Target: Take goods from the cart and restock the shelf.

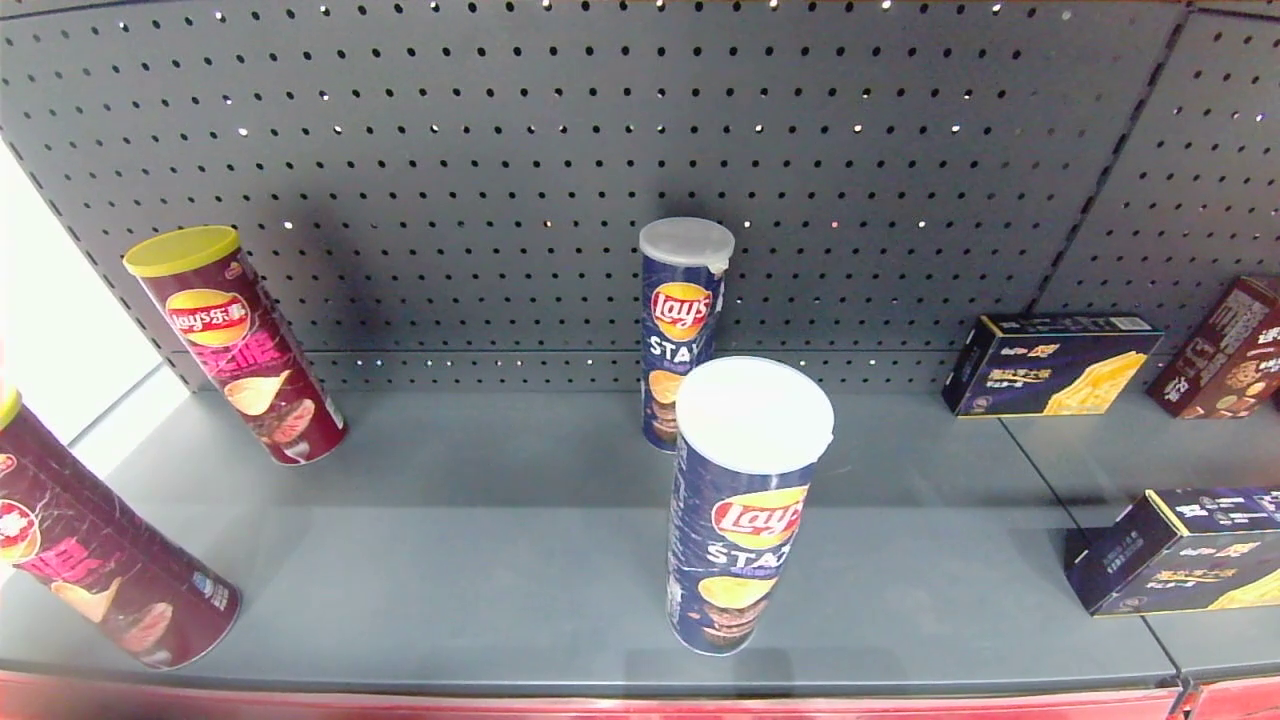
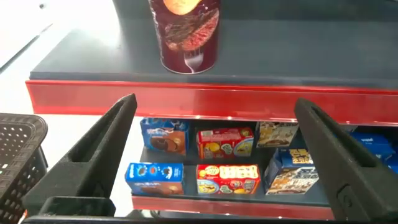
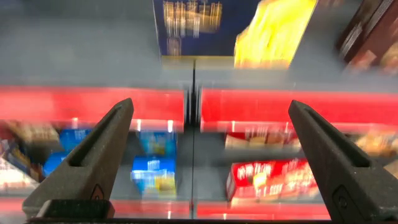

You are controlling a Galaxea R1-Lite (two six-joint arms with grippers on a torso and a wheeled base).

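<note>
Head view: tall chip cans [image 1: 680, 330] on the shelf [image 1: 480, 560] tip easily.
Your left end effector [image 2: 214, 104] and right end effector [image 2: 210, 107] hang spread and empty before the shelf's red edge [image 2: 211, 96]; a low swing could clip the front blue can [image 1: 740, 520] or near red can [image 1: 100, 570]. Dark shelf, pegboard [image 1: 500, 150] behind, basket [image 2: 18, 155] near the left end effector.

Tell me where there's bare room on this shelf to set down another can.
Widest bare patch of shelf: between the maroon cans at left and the two blue cans in the middle. A second patch lies between the blue cans and the blue boxes. The right end, with the boxes, is crowded.
</note>
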